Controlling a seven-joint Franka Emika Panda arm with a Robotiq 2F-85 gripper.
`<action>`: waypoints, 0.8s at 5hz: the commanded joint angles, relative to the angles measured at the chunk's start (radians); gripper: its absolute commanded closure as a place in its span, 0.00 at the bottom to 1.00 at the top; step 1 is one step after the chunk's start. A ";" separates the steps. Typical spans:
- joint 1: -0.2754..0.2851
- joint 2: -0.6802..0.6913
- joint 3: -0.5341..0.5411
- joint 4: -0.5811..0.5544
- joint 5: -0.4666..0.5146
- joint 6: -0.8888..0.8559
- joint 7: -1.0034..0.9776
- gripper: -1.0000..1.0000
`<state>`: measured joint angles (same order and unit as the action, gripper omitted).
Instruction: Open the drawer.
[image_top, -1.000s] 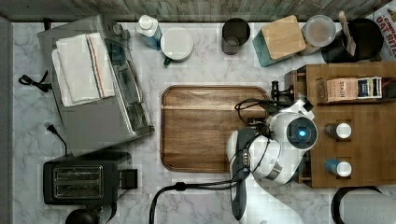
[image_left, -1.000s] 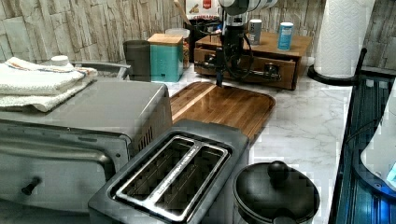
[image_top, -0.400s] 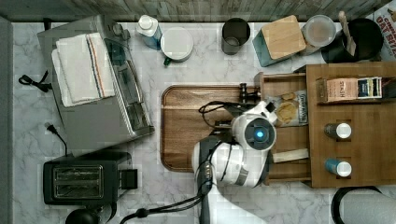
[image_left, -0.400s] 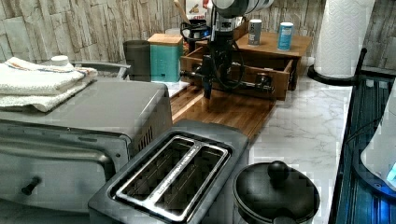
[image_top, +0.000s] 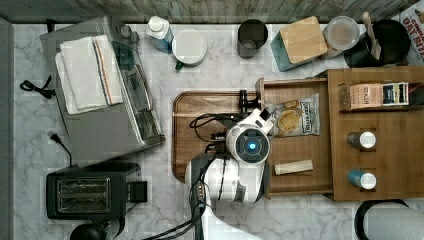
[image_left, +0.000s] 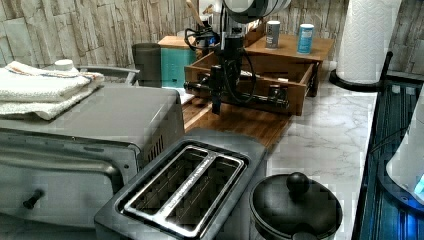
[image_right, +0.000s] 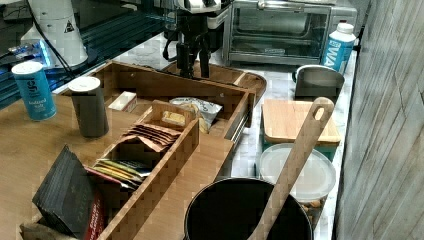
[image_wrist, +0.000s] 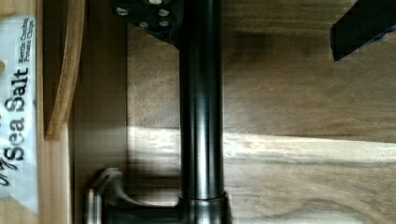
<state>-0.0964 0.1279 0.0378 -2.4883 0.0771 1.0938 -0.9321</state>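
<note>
Here the drawer (image_top: 300, 145) stands open, handle between the jaws.

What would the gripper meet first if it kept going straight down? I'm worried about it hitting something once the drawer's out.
Probably the cutting board: the gripper points down at the drawer's black bar handle, with the board directly beneath. Depth is unclear.

We read this as a kitchen: marble counter (image_top: 300, 215) with toaster (image_top: 85, 195), toaster oven (image_top: 107, 85), cutting board (image_top: 200, 107), paper towels (image_left: 367, 37).
</note>
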 joint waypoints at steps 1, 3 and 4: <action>0.074 -0.107 0.125 -0.017 0.156 -0.094 -0.089 0.00; 0.071 -0.107 0.128 -0.017 0.156 -0.094 -0.089 0.00; 0.100 -0.107 0.100 -0.017 0.157 -0.094 -0.090 0.00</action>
